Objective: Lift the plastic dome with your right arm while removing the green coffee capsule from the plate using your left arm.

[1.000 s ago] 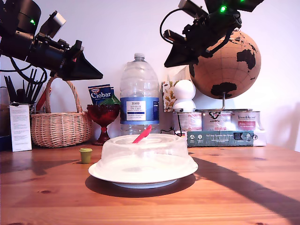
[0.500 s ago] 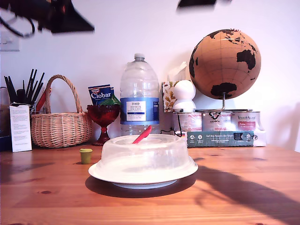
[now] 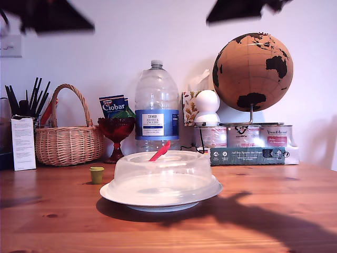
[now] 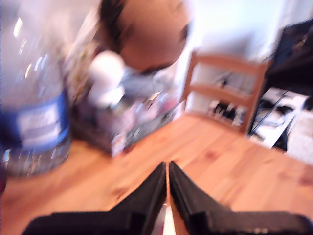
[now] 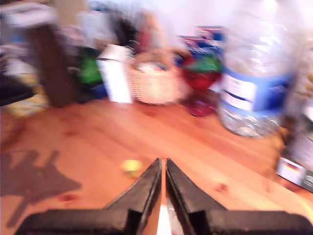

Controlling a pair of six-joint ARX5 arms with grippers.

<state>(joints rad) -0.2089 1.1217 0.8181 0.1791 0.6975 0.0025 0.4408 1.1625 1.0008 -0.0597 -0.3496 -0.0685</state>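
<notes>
My first gripper point(image 4: 167, 169) shows jaws nearly touching, empty, blurred, facing the globe point(image 4: 146, 34); my second gripper point(image 5: 162, 166), likewise closed, has the green coffee capsule point(image 5: 131, 167) just ahead; exterior view: capsule point(image 3: 97, 174) on the table point(image 3: 274, 221), left of the plate point(image 3: 160, 197) under the plastic dome point(image 3: 160, 171).

Translucent plastic dome point(image 3: 161, 172) on glossy white plate point(image 3: 122, 199) — smooth, knotty wooden table point(image 3: 274, 211), woven wicker basket point(image 3: 68, 143).
</notes>
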